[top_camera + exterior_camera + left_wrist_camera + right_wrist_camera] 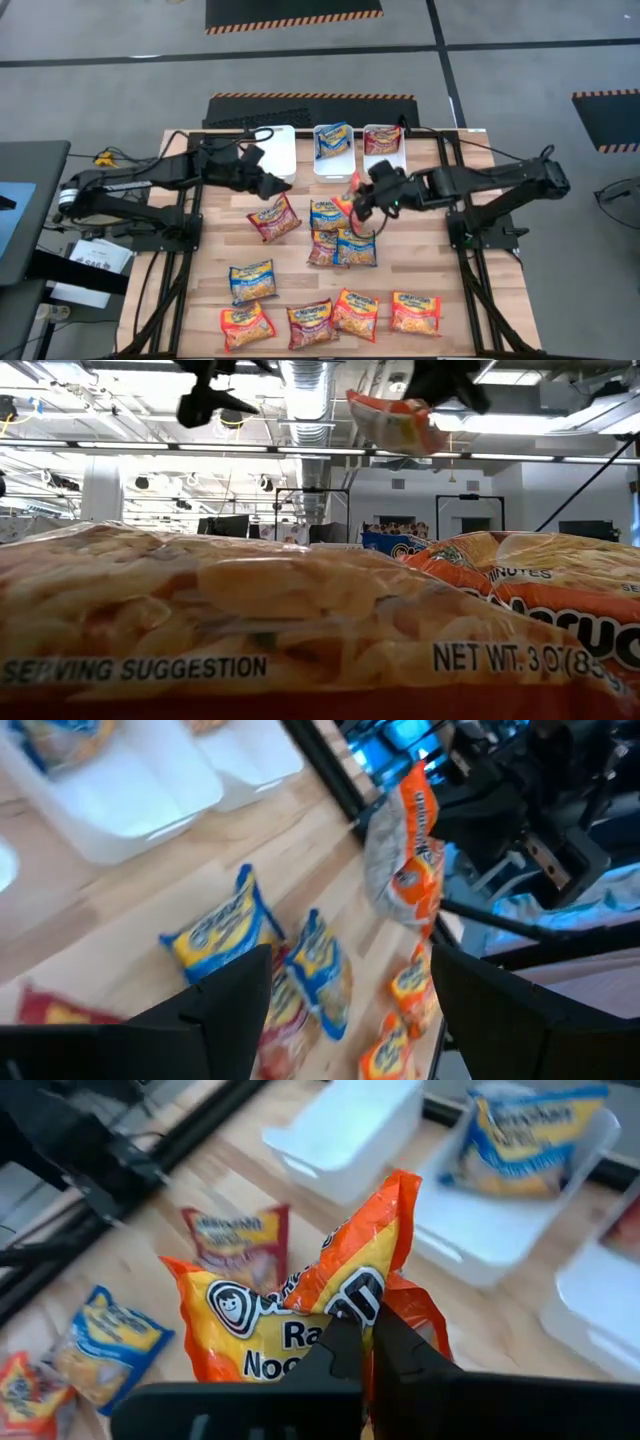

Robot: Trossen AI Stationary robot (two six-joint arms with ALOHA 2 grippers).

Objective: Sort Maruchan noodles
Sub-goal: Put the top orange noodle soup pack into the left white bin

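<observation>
The right pincer (362, 1328) is clenched on the top edge of 1 orange noodle packet (290, 1320) and holds it up in the air, over the middle of the counter (440, 255). The left pincer (281, 187) is open and holds nothing, near the empty left bin (283, 150). The other noodle packets (330, 318) lie flat on the counter. The middle bin (334, 168) and the right bin (384, 156) each have 1 packet inside. The grip is only on a thin edge, so I think the slippery packet could slide out and drop back down.
</observation>
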